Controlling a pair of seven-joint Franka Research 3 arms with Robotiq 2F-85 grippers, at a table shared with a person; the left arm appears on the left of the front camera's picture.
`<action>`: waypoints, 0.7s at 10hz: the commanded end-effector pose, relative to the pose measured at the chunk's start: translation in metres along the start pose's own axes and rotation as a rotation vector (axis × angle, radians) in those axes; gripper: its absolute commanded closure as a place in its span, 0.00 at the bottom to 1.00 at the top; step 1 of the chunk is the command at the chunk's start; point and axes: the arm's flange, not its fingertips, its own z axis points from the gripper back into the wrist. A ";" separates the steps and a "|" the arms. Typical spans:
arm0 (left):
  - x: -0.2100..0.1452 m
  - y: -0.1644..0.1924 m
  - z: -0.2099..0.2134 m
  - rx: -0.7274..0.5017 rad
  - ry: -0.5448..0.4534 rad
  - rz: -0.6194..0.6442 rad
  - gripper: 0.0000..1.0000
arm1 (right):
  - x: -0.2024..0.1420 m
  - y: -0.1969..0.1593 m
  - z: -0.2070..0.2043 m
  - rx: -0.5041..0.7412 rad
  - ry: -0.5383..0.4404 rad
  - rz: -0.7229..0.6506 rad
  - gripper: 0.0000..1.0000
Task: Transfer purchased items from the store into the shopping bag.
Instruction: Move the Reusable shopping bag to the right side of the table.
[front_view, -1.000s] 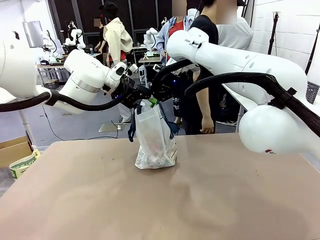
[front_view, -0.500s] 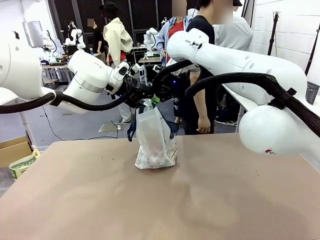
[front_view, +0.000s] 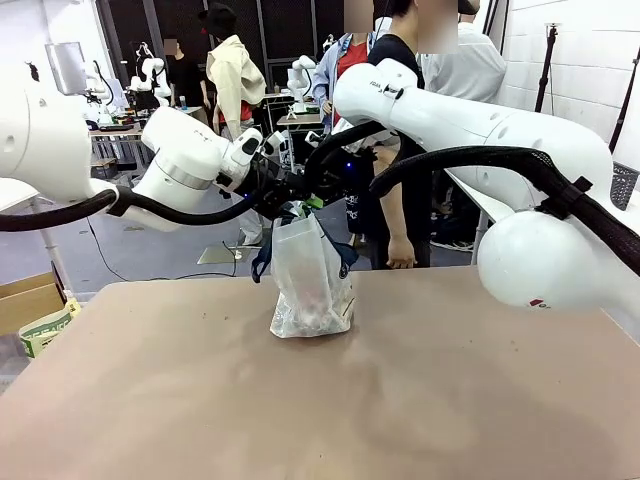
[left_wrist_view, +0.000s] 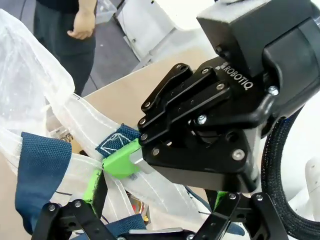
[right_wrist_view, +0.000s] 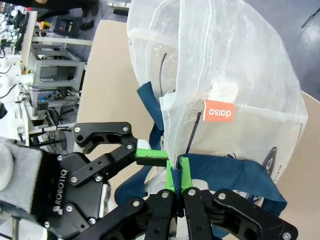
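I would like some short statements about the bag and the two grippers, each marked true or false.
1. The shopping bag stands upright on the table. True.
2. The right gripper is wide open, away from the bag. False: it is shut on the bag's top edge.
3. The left gripper has its jaws open at the top of the bag. True.
4. The bag's strap handles are red. False: they are navy blue.
5. The bag lies flat and empty. False: it stands, and packaged items show through its translucent wall.
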 end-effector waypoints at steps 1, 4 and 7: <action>0.007 0.004 -0.012 -0.005 0.040 -0.015 0.00 | -0.003 -0.003 -0.003 0.042 -0.015 0.014 1.00; 0.008 0.000 -0.019 0.028 0.084 -0.023 0.00 | -0.005 -0.004 -0.003 0.040 -0.016 0.010 1.00; 0.005 -0.004 -0.017 0.095 0.105 -0.068 0.36 | -0.007 -0.003 -0.003 0.039 -0.014 0.012 1.00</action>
